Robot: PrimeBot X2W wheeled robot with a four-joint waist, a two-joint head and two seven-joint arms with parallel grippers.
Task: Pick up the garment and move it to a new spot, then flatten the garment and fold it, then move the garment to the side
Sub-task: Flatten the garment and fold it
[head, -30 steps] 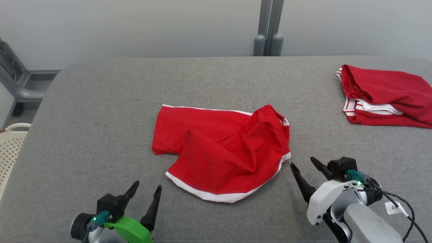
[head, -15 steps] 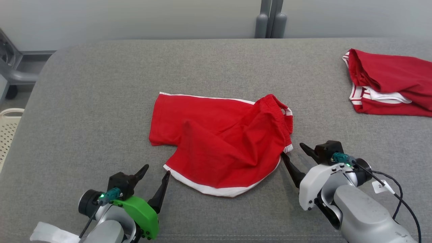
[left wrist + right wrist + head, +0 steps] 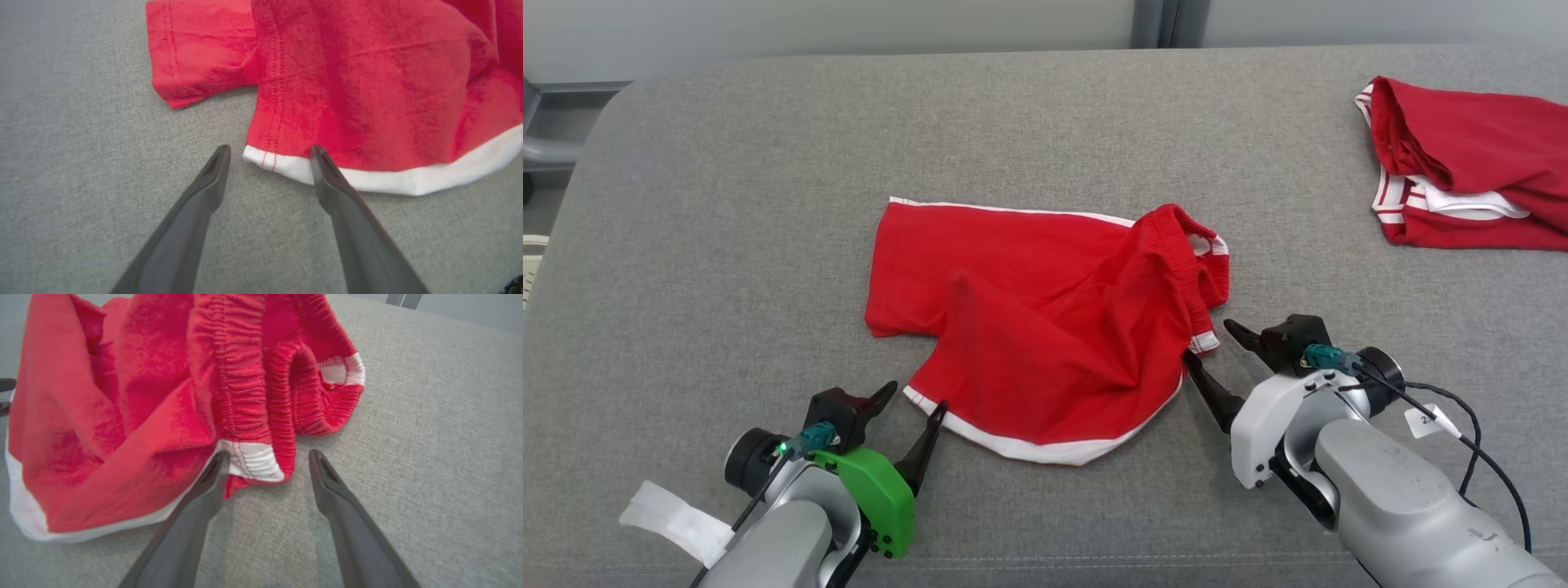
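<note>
Fingers (image 3: 925,449) of your left gripper (image 3: 918,394) and right gripper (image 3: 1207,340) stand apart and empty at the near corners of the red shorts (image 3: 1045,327), which lie crumpled mid-table (image 3: 727,204); in the left wrist view, pinch the white hem (image 3: 282,163) between the tips, and in the right wrist view, the gathered waistband (image 3: 245,396), because this light, limp cloth will likely sag and slip.

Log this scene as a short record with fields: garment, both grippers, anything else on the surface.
garment: red shorts, crumpled, lying on the grey surface
left gripper: open, at the white leg hem, nothing held
right gripper: open, at the waistband corner, nothing held
other: second red garment, far right
</note>
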